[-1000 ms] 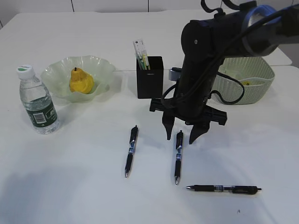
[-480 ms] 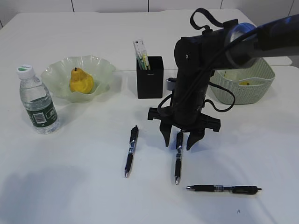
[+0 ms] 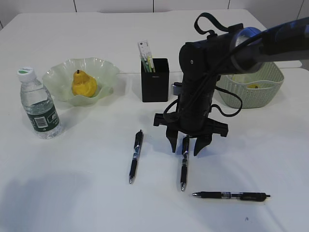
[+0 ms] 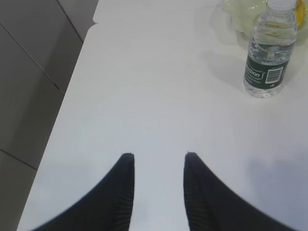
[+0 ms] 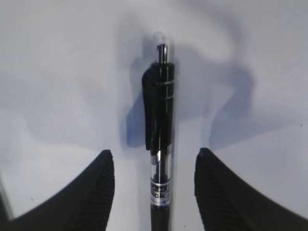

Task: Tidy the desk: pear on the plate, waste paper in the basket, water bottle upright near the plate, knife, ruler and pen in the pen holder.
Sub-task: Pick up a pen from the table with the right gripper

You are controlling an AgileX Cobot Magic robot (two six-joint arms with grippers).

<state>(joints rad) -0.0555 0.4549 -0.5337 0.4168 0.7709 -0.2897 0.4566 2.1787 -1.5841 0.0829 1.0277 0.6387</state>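
A: Where does the middle pen (image 3: 184, 163) lie from the right gripper (image 3: 187, 147)?

B: Right under it. In the right wrist view the pen (image 5: 160, 144) runs straight up the gap, its long axis crossing the line between the two fingers (image 5: 94, 192), which stand spread on either side and touch nothing. Judging by that, the fingers only need to come down and pinch across the barrel near its clip end.

A: And the left gripper (image 4: 156, 166)?

B: It hangs over a bare corner of the desk (image 4: 159, 86), fingers partly spread and empty, with the water bottle (image 4: 268, 50) and the green plate ahead of it. The right arm is plainly the nearer one to all three pens.

A: The other two?

B: One pen (image 3: 135, 156) lies left of the gripper, roughly parallel to the middle one; another pen (image 3: 231, 195) lies crosswise near the front edge.

A: The containers?

B: The black pen holder (image 3: 155, 80) stands behind the gripper with pale, flat items sticking up, though which they are is hard to tell. The pear (image 3: 83, 83) sits on the wavy green plate (image 3: 106, 70), the bottle (image 3: 39, 103) upright just beside it. The basket (image 3: 251, 87) at the right shows something yellowish inside, mostly hidden by the arm.
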